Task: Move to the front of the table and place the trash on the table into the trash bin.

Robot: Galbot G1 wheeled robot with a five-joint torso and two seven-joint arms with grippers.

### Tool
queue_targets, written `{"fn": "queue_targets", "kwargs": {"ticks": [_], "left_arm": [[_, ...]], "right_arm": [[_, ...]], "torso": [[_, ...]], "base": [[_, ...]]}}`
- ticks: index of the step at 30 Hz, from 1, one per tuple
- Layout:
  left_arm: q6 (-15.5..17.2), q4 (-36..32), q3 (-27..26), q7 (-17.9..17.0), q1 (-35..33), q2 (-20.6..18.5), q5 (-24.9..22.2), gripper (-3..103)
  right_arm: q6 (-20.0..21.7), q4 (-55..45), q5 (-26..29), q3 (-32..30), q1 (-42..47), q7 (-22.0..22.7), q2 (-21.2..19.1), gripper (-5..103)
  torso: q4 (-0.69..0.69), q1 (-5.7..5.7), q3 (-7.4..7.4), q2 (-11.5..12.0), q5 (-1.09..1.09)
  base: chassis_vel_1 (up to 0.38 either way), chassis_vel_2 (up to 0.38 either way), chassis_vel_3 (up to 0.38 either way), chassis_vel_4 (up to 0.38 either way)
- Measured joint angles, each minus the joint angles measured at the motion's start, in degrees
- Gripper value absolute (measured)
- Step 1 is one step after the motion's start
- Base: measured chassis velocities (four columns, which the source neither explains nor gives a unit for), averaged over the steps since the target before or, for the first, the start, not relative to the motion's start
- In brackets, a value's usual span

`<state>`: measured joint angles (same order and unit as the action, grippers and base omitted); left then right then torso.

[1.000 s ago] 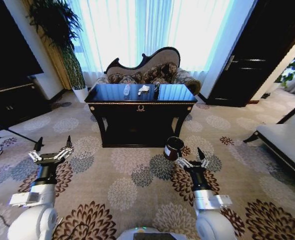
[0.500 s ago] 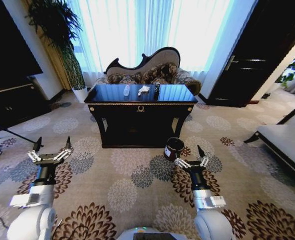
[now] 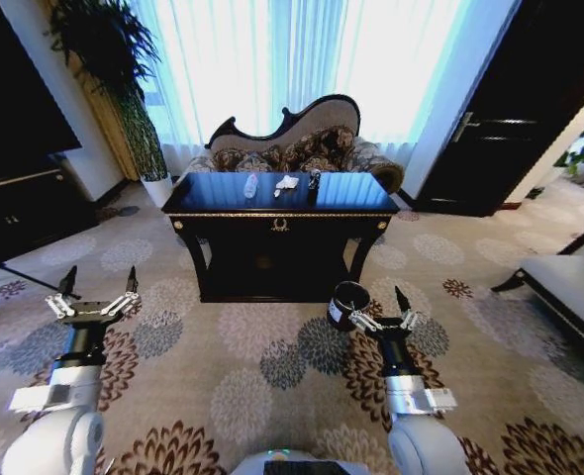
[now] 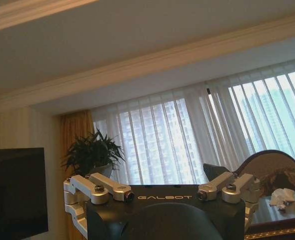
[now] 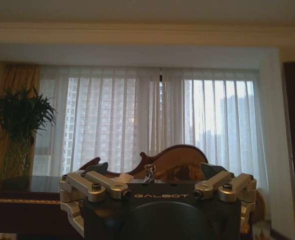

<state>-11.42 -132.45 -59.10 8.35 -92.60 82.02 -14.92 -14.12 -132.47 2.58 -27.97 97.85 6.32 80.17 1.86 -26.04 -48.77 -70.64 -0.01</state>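
Both arms held forward, left tool [image 3: 99, 294] and right tool [image 3: 380, 309] open.

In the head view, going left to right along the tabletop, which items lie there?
On the table: clear bottle → crumpled white tissue → small dark object, too small to identify.

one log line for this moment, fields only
phase: before table | left tool: open, empty | right tool: open, empty | glossy black table: white tissue on top | dark-brown round bin: on carpet by right tool
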Motion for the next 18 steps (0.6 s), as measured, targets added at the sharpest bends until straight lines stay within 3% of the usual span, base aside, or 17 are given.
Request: {"fn": "queue_targets", "kwargs": {"ticks": [8, 12, 18], "left_arm": [[0.0, -0.6, -0.7, 0.1, -0.2, 0.1, 0.0, 100], [0.0, -1.1, -1.2, 0.2, -0.4, 0.3, -0.2, 100], [0.0, -1.6, -1.4, 0.4, -0.5, 0.4, -0.3, 100]], "right_arm": [[0.0, -0.4, 1.1, 0.9, 0.2, -0.1, 0.3, 100], [2.5, -2.4, 6.9, 1.2, 1.2, -0.1, 0.1, 100], [3.0, -2.8, 7.5, 0.9, 1.0, 0.0, 0.2, 100]], "torso": [[-0.01, 0.01, 0.01, 0.0, 0.00], [0.00, 0.06, 0.02, 0.0, 0.00], [0.00, 0.06, 0.03, 0.0, 0.00]], "base": [[-0.204, 0.217, 0.210, -0.218], [-0.194, 0.185, 0.193, -0.204], [-0.254, 0.250, 0.265, -0.259]]}}
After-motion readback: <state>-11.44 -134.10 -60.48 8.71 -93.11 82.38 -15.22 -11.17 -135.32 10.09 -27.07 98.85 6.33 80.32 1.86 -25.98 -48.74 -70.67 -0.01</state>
